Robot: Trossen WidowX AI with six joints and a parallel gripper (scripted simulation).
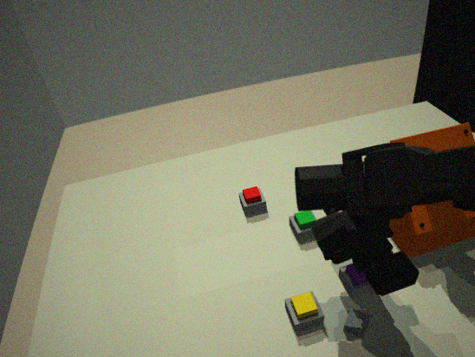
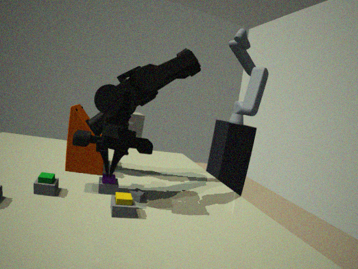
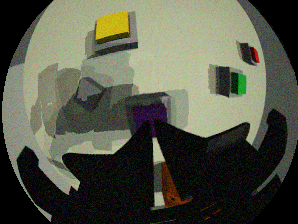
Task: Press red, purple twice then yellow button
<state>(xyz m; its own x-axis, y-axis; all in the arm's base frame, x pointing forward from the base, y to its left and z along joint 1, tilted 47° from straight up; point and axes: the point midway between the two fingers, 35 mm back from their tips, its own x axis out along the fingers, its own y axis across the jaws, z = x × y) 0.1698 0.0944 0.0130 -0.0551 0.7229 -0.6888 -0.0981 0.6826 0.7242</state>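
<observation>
1. Exterior view shows the gripper (image 2: 110,172) pointing straight down, its fingers drawn together to a narrow tip with nothing between them, and that tip resting on the cap of the purple button (image 2: 109,179).

2. Judging by this, the step in hand is one of the two purple presses; which of the two cannot be told from these pictures. Whether the cap has bottomed out is also too fine to read.

3. Wrist view agrees: the purple button (image 3: 147,115) sits directly ahead of the closed fingers, with the yellow button (image 3: 112,27) further out and the green button (image 3: 238,83) and red button (image 3: 253,54) off to one side.

4. From the top view, the purple button (image 1: 355,274) is half hidden under the arm, the yellow button (image 1: 304,304) lies near it, the green button (image 1: 304,219) is just beside the arm's body, and the red button (image 1: 251,194) stands well apart.

5. The next move likely calls for a firm push to the bottom, then a straight lift so the cap springs back; after both purple presses, a short shift to the yellow one, keeping off a small grey block (image 2: 136,195) that sits just beside the yellow button.

6. The surface is a pale, greenish-white table top (image 1: 152,260) streaked with the arm's shadows, bordered by a tan floor.

7. An orange wedge-shaped stand (image 2: 80,147), a dark box (image 2: 230,155) carrying a light grey arm-like mount (image 2: 249,81), and grey walls make up the room.
</observation>
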